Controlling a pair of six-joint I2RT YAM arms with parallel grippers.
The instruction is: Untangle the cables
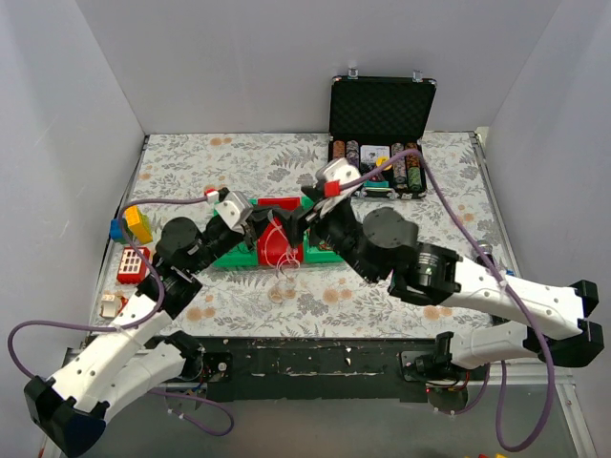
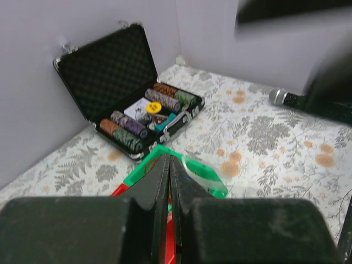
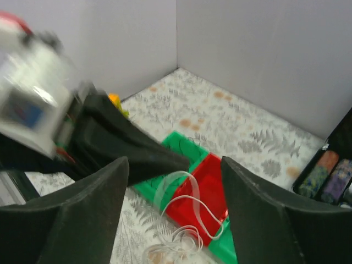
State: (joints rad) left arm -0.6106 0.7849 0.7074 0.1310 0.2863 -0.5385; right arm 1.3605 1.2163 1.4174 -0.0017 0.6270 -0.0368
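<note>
A white cable [image 3: 190, 209] runs in loops over a red bin [image 3: 214, 181] and piles into a coil on the table in front of it [image 1: 283, 278]. Thin dark strands [image 3: 192, 144] lie in the green tray [image 3: 184, 140]. My left gripper [image 1: 260, 227] is shut, and a pale loop of the white cable [image 2: 206, 168] comes out at its tips above the green tray [image 2: 220, 190]. My right gripper [image 3: 173, 165] is open wide and empty, facing the left fingers [image 3: 132, 151] over the bin. It also shows in the top view [image 1: 309, 216].
An open black case of poker chips [image 1: 380, 134] stands at the back right. Yellow and blue blocks [image 1: 134, 225] and a red item [image 1: 132, 264] lie at the left edge. A dark microphone-like object [image 2: 286, 98] lies on the floral cloth. White walls enclose the table.
</note>
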